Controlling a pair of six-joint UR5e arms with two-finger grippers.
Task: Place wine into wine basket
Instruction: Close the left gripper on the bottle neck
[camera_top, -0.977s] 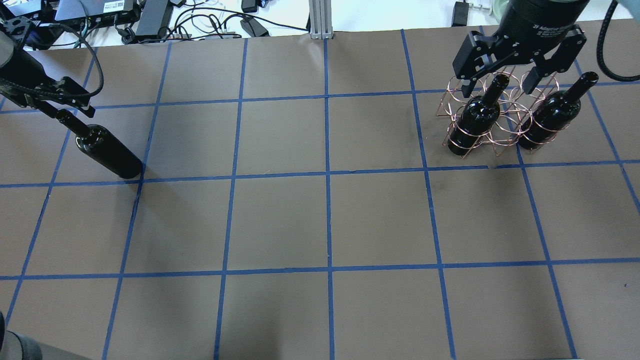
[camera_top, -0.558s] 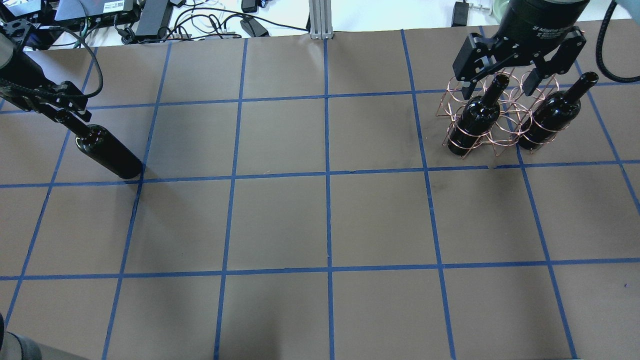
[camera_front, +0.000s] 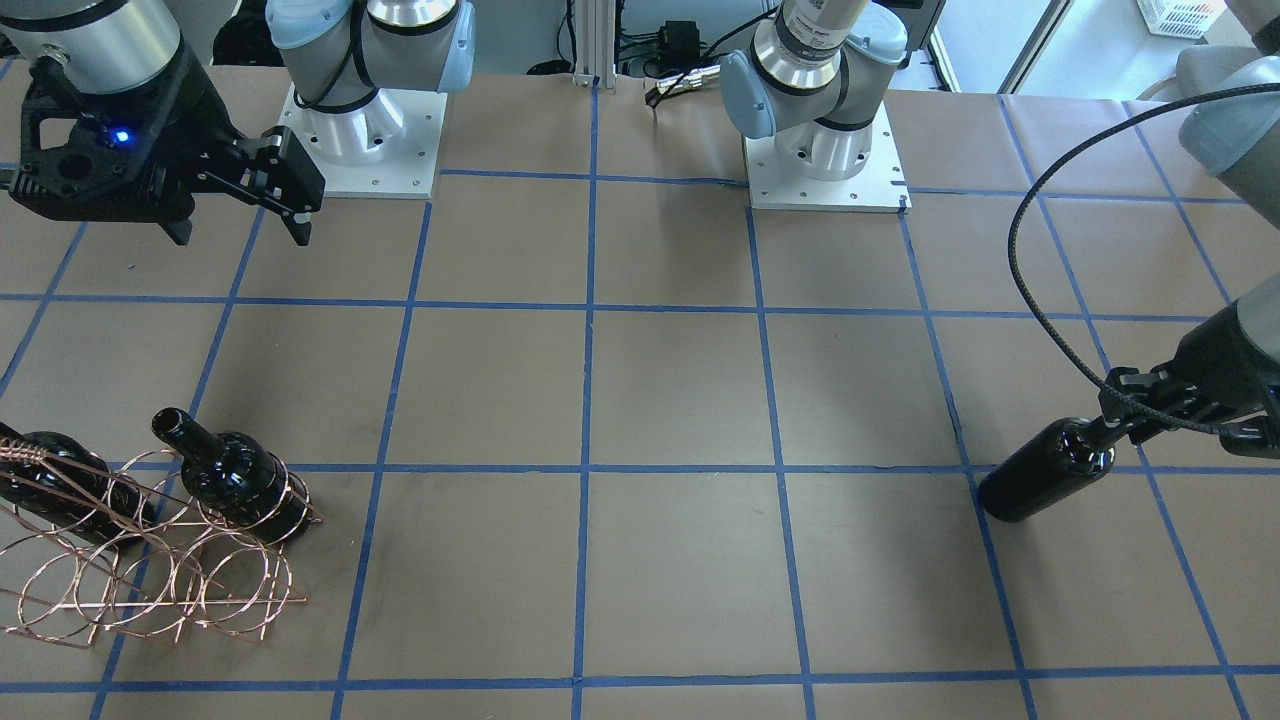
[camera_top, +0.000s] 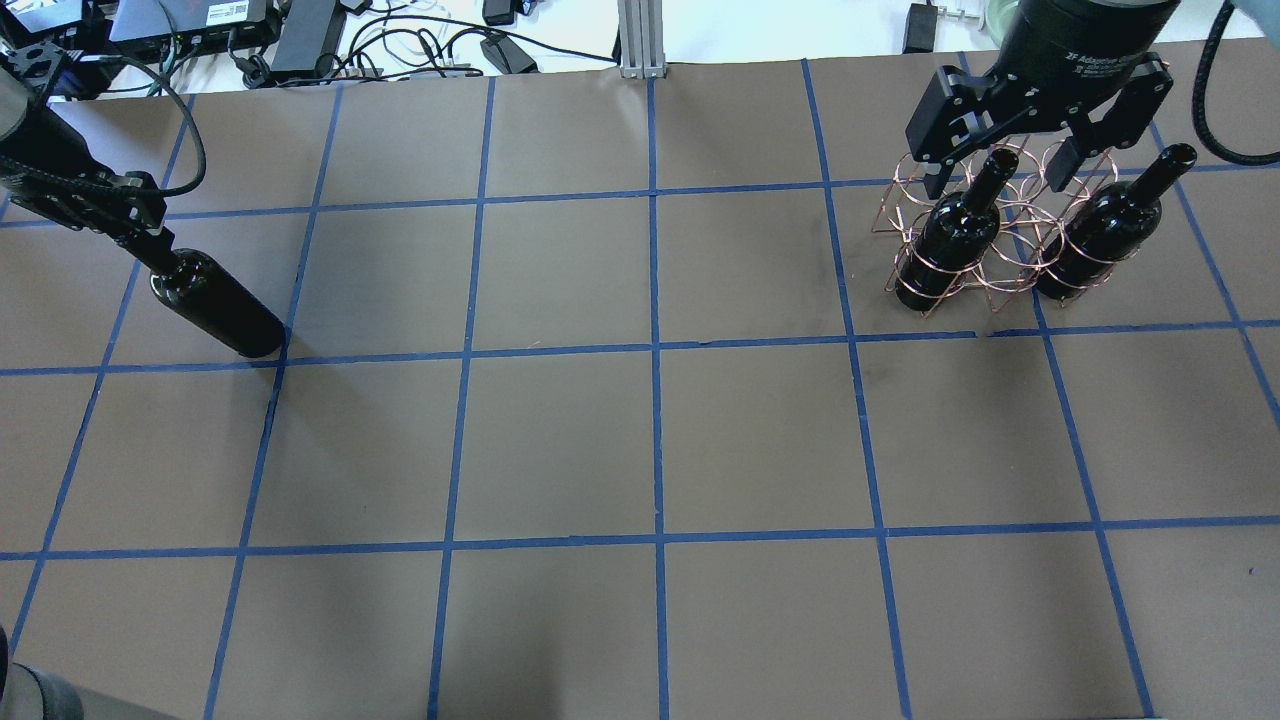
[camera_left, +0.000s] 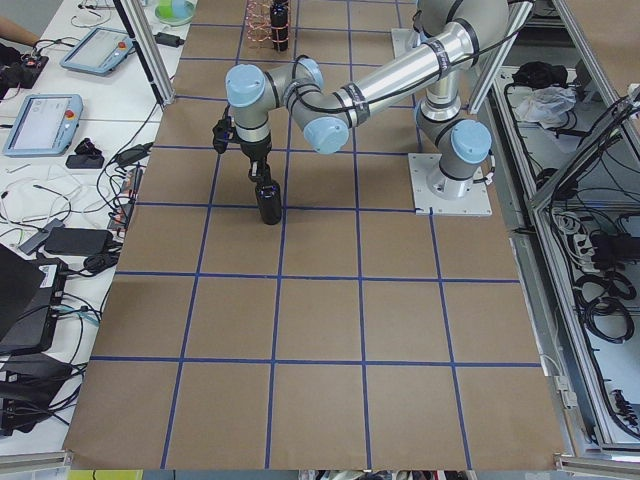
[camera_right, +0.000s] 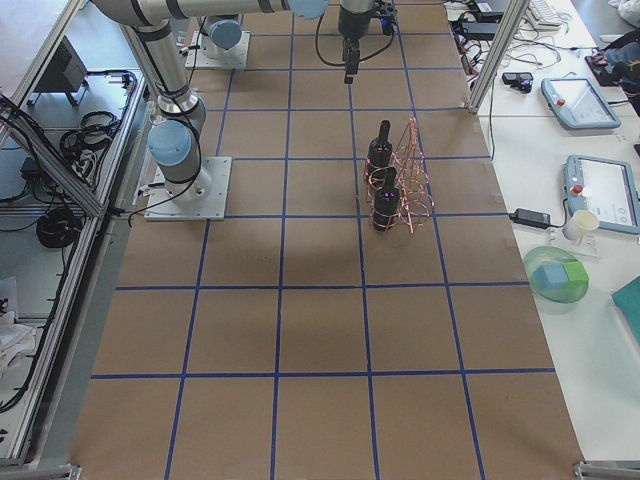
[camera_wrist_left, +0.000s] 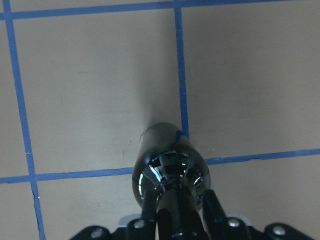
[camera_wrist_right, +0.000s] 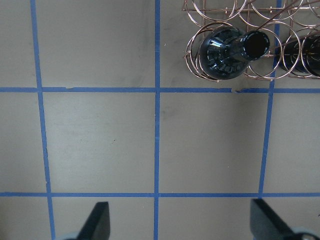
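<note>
The wine (camera_top: 215, 315) stands upright on the left side of the table (camera_top: 560, 440), its base by a tape line. The left gripper (camera_top: 148, 243) is closing on its neck from above (fingers not yet tight). Well apart, the basket (camera_top: 985, 290) holds two other bottles (camera_top: 950, 240). The right gripper (camera_top: 1000, 170) hovers over them, jaws spread wide, empty.

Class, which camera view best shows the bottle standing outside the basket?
The front-facing view: the bottle shows whole, from base to the neck in the left gripper. Overhead shows it too, neck hidden. The left wrist camera sees only its shoulder and neck; the left side view shows it small.
</note>
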